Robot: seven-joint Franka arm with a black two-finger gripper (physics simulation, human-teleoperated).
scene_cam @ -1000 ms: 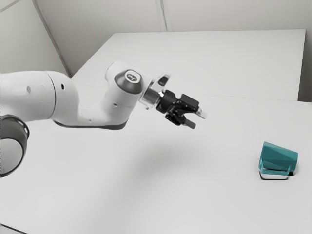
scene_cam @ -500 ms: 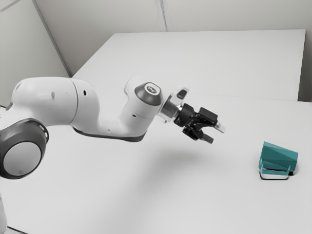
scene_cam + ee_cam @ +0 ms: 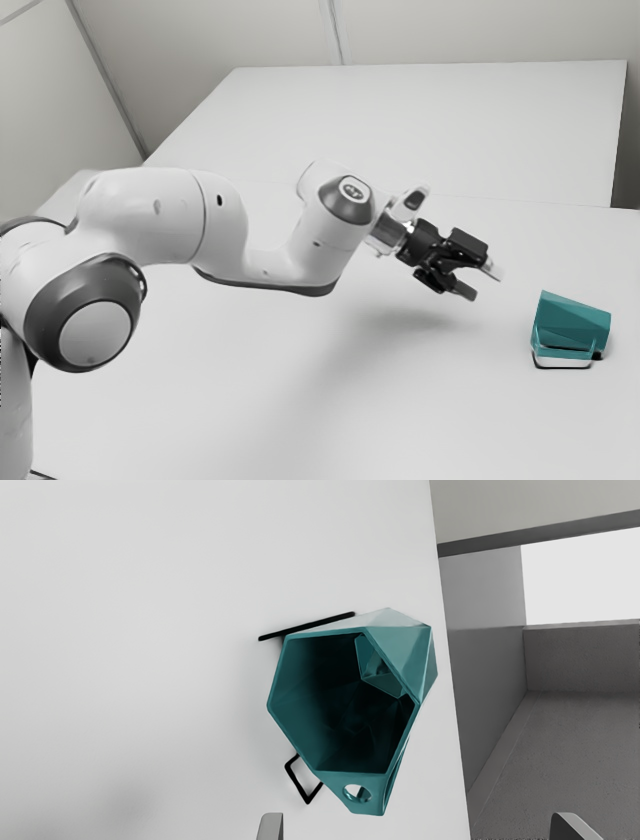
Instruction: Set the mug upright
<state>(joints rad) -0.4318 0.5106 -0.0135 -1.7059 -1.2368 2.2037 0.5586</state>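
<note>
While the black two-finger gripper (image 3: 481,282) hung above the white table (image 3: 440,420), its fingers were spread wide with nothing gripped. Task item: faceted teal mug (image 3: 570,325), down on its side on the tabletop, well toward the exterior view's right, past the fingertips and apart from them. Gripper was angled down toward it. Wrist view had the mug's open mouth (image 3: 345,705) facing the camera, dark inside, near a table edge. Handle (image 3: 367,807) with a round hole stuck out on the fingertip side. Thin black line (image 3: 306,626) ran beside the body opposite the handle.
</note>
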